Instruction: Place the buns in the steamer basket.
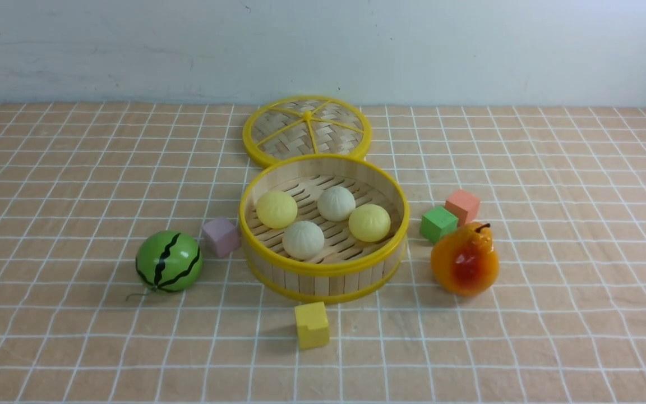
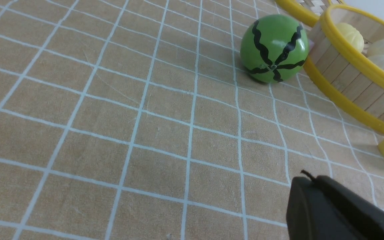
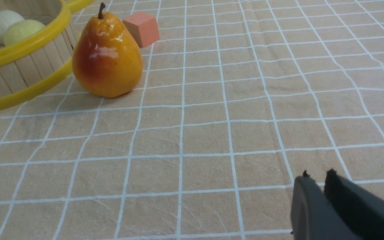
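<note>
The steamer basket (image 1: 323, 283) stands mid-table, and all the buns lie on its slatted floor: two pale yellow ones (image 1: 276, 209) (image 1: 369, 222) and two off-white ones (image 1: 336, 203) (image 1: 303, 239). Neither arm shows in the front view. In the left wrist view my left gripper (image 2: 307, 179) is shut and empty, low over bare cloth, well short of the basket (image 2: 345, 80). In the right wrist view my right gripper (image 3: 317, 175) has a narrow gap between its tips with nothing in it. It hangs over bare cloth, away from the basket (image 3: 22, 46).
A green striped watermelon ball (image 1: 168, 261) and a lilac cube (image 1: 220, 236) sit left of the basket. An orange pear (image 1: 465, 259), a green cube (image 1: 438, 223) and a salmon cube (image 1: 462, 206) sit to its right. A yellow block (image 1: 312, 325) lies in front, the woven lid (image 1: 306, 130) behind.
</note>
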You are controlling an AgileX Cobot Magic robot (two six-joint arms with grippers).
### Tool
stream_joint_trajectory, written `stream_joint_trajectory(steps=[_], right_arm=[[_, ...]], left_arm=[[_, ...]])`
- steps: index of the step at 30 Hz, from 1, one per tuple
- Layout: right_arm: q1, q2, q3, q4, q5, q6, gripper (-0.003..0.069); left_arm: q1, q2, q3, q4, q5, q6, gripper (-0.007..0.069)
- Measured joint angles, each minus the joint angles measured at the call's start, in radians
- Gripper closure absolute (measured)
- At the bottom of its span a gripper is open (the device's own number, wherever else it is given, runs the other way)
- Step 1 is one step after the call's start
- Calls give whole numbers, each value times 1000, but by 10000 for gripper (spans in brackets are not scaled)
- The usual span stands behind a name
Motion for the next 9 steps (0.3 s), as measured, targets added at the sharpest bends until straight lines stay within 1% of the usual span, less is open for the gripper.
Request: stream_joint_trajectory(steps=[9], right_arm=[[0, 0, 0, 0, 0, 0, 570]], left_arm=[[0, 0, 0, 0, 0, 0, 636]])
